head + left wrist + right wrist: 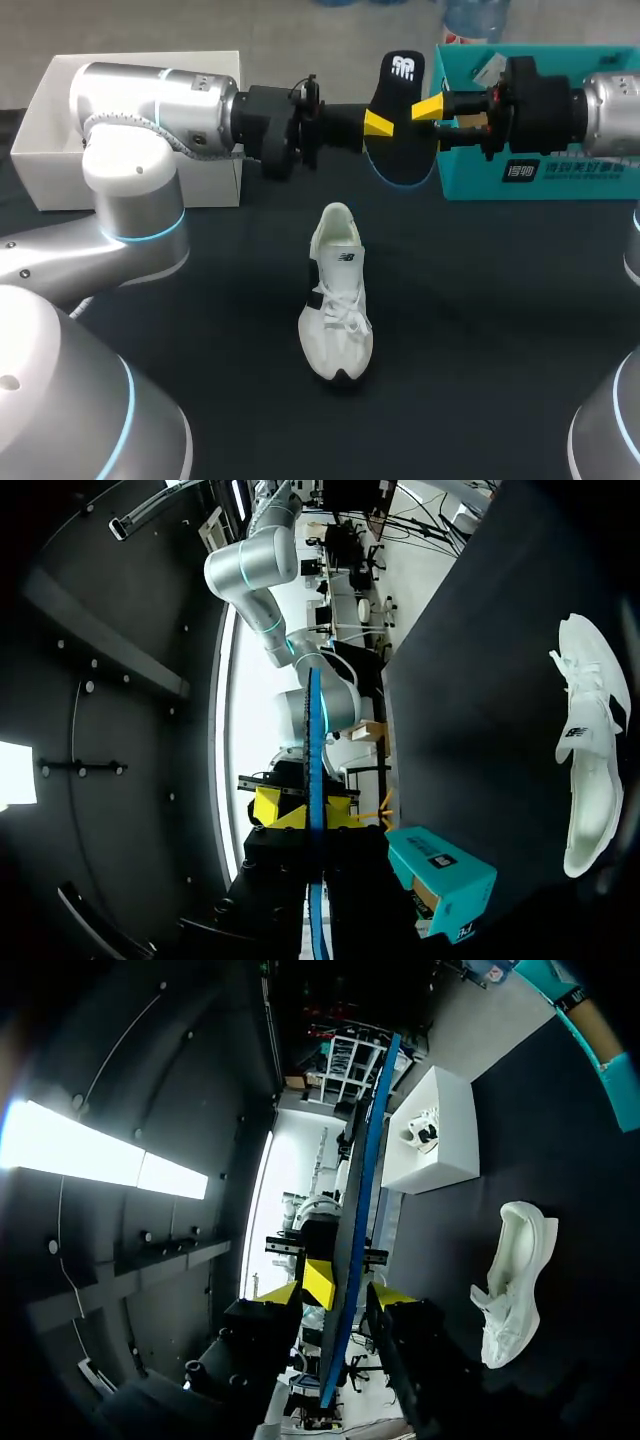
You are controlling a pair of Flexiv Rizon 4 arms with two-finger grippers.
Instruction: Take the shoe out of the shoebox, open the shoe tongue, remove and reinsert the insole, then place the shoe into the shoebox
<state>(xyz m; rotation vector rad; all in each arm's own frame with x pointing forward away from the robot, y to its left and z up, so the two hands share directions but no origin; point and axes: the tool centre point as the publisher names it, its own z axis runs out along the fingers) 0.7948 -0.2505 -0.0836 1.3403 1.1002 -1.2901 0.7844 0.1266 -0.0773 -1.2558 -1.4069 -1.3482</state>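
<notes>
Black tabletop (200,300), head view: the white shoe (338,300) stands upright at centre, outside the white shoebox (60,130) behind-left of it and the teal box (560,175) behind-right. Behind the shoe, left gripper (384,122) and right gripper (430,108) both clamp the black insole (400,150) in the air. Left and right wrist views: the insole shows edge-on, pinched between each gripper's yellow tips, with the shoe off to one side

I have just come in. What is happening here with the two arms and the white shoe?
The insole is out and held in the air between both arms: the left tool and the right tool each appear shut on it, from opposite sides. The white shoe lies on the dark table, touched by neither. The teal shoebox stands behind at the right.
</notes>
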